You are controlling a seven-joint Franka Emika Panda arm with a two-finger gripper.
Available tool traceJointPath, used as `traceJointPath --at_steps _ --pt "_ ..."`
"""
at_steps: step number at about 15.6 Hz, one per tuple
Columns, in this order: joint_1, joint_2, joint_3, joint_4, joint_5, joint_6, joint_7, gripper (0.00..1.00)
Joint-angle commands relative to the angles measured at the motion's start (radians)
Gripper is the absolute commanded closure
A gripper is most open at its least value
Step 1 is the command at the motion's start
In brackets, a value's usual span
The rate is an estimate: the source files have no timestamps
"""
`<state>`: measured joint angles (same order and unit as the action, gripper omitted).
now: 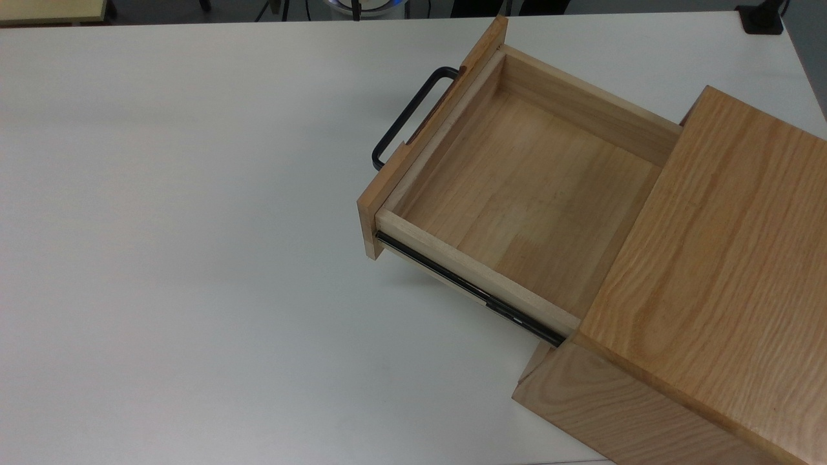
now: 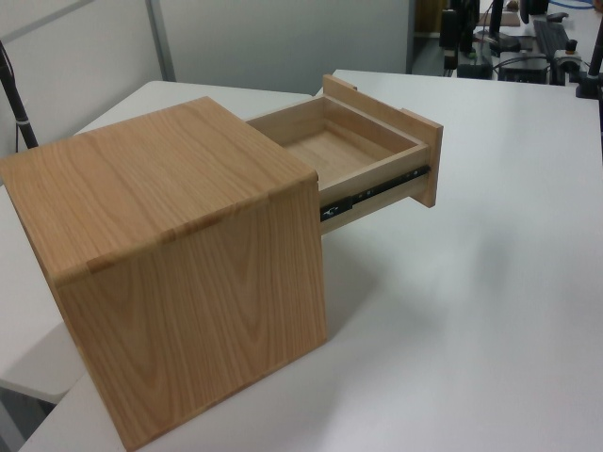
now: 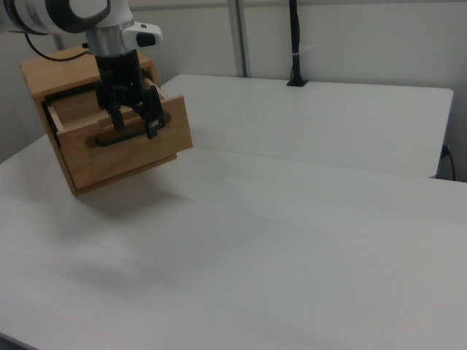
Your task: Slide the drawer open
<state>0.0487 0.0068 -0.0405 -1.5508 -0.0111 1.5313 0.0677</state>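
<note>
The drawer (image 1: 517, 187) is a shallow light-wood tray, slid far out of the oak cabinet (image 1: 711, 258) toward the top view's left, with nothing inside. Its black bar handle (image 1: 407, 119) juts from the front panel, and a black side rail (image 1: 471, 290) is exposed. In the left view the drawer (image 2: 349, 146) sticks out of the cabinet (image 2: 170, 245) toward the right. In the right view my gripper (image 3: 135, 124) hangs open in front of the drawer front (image 3: 128, 157), well short of the handle (image 3: 124, 138), with nothing between its fingers.
The cabinet stands on a wide white table (image 1: 194, 258) with free room on the top view's left. A black post (image 3: 295, 44) rises at the table's far edge in the right view. Dark equipment (image 2: 490, 38) stands beyond the table in the left view.
</note>
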Motion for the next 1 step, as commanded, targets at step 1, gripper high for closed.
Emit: traceJointPath --at_steps 1 --pt "-0.026 -0.008 0.034 -0.006 -0.020 0.010 0.026 0.00"
